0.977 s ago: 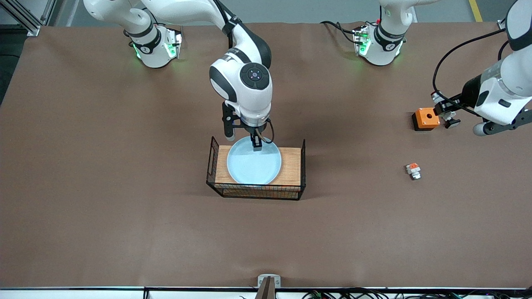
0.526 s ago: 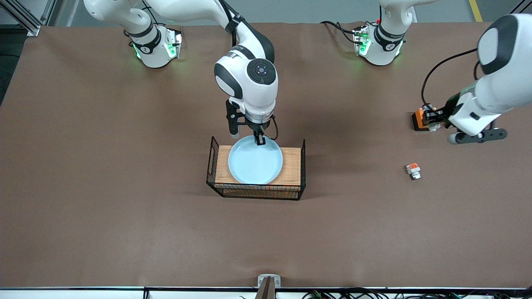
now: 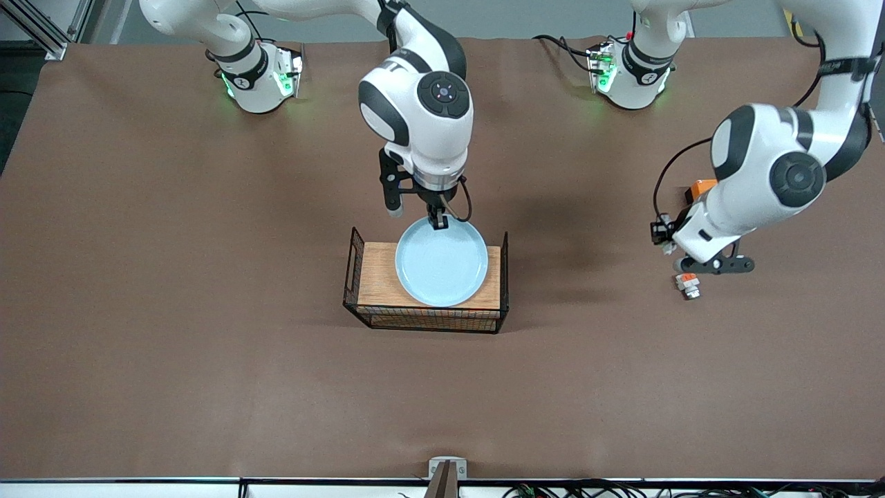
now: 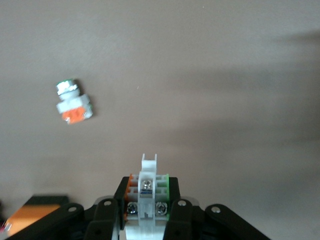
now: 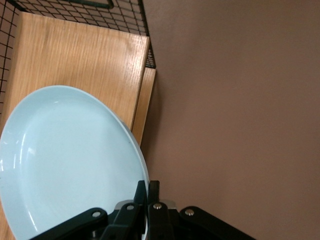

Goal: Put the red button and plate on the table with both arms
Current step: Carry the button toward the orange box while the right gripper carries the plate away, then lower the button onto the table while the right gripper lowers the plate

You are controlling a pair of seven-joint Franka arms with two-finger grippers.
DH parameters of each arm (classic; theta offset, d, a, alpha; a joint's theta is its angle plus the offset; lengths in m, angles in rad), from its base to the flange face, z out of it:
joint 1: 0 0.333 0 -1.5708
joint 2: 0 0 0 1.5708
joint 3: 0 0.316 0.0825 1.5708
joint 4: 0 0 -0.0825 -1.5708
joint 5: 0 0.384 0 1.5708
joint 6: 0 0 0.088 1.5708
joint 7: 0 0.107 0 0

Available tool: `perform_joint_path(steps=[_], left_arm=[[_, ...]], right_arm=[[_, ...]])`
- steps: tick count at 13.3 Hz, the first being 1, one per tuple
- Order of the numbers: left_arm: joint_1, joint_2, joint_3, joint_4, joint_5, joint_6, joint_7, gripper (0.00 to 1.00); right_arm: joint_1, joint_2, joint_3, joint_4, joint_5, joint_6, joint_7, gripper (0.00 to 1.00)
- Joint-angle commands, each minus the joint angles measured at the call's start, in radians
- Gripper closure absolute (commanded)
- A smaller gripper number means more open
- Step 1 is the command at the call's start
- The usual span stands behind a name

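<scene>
The pale blue plate (image 3: pixel 441 261) hangs tilted just above the wood-topped wire basket (image 3: pixel 377 273), and my right gripper (image 3: pixel 437 221) is shut on its rim. In the right wrist view the two fingers pinch the plate (image 5: pixel 65 160) at its edge, right gripper (image 5: pixel 148 192). My left gripper (image 3: pixel 665 235) is shut on the red button (image 3: pixel 660 228) and hangs over the brown table (image 3: pixel 207 346) toward the left arm's end. The left wrist view shows the red button (image 4: pixel 147 192) clamped between the fingers of the left gripper (image 4: pixel 147 202).
A similar white piece with an orange-red top (image 3: pixel 687 284) (image 4: pixel 73 102) lies on the table just under the left hand. The orange box (image 3: pixel 702 187) is mostly hidden by the left arm. The basket's wire end walls (image 3: pixel 355 259) stand up at both ends.
My right gripper shut on the plate's rim and raised it off the basket top, shifting toward the left arm's end. The left arm carried the button from the orange box toward the orange-topped piece.
</scene>
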State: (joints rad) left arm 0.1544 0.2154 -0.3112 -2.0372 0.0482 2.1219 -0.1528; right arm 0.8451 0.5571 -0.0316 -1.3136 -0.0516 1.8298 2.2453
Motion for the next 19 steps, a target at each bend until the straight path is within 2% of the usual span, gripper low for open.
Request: perform_joint_path(steps=[1, 4, 6, 10, 14, 17, 19], left_arm=[[-0.004, 0.090, -0.005, 0.023, 0.033, 0.081, -0.005, 0.88], [-0.024, 0.162, -0.005, 0.035, 0.033, 0.134, -0.060, 0.88], [-0.038, 0.214, -0.003, 0.043, 0.071, 0.183, -0.111, 0.88], [-0.041, 0.298, -0.005, 0.080, 0.143, 0.217, -0.172, 0.88], [-0.042, 0.361, -0.003, 0.130, 0.156, 0.224, -0.172, 0.87], [-0.041, 0.400, -0.005, 0.141, 0.220, 0.260, -0.172, 0.83], [-0.039, 0.403, -0.005, 0.140, 0.223, 0.265, -0.172, 0.79]], right_arm=[[-0.003, -0.045, -0.004, 0.037, 0.065, -0.113, -0.039, 1.00], [-0.041, -0.100, -0.005, 0.095, 0.136, -0.275, -0.152, 1.00], [-0.102, -0.156, -0.011, 0.103, 0.176, -0.358, -0.313, 1.00], [-0.282, -0.249, -0.017, 0.077, 0.165, -0.452, -0.868, 1.00], [-0.509, -0.286, -0.017, 0.028, 0.153, -0.437, -1.377, 0.99], [-0.653, -0.284, -0.016, -0.016, 0.142, -0.380, -1.678, 0.99], [-0.750, -0.284, -0.016, -0.080, 0.144, -0.305, -1.896, 0.99]])
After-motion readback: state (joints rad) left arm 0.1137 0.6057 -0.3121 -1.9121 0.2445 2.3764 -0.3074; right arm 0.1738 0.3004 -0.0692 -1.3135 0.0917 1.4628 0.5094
